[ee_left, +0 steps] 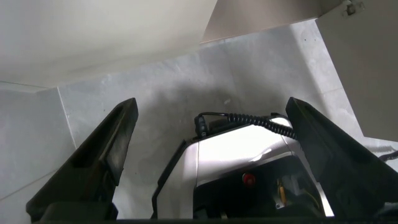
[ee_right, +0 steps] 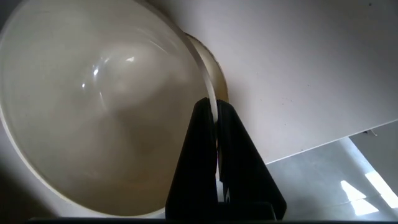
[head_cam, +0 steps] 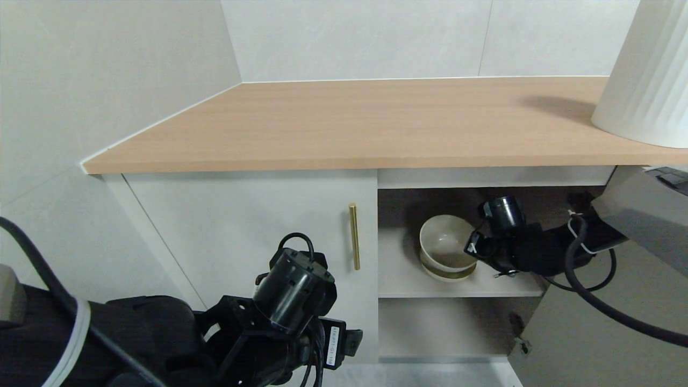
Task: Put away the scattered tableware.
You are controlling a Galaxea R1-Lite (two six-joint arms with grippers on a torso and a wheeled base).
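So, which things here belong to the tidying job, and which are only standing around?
Job: bowl, dish beneath it, cabinet shelf, right gripper clamping the bowl's rim.
Lying about: white ribbed vessel, wooden countertop, closed door's gold handle.

i see the bowl (head_cam: pixel 446 248) as smooth and glossy, like glazed ceramic. the right pincer (ee_right: pixel 216 115) looks matt black plastic. the table (head_cam: pixel 376 123) is wood-grain with a dull satin finish, the cabinet door (head_cam: pixel 242 226) smooth matt white, its handle (head_cam: pixel 353 236) shiny brass-coloured metal.
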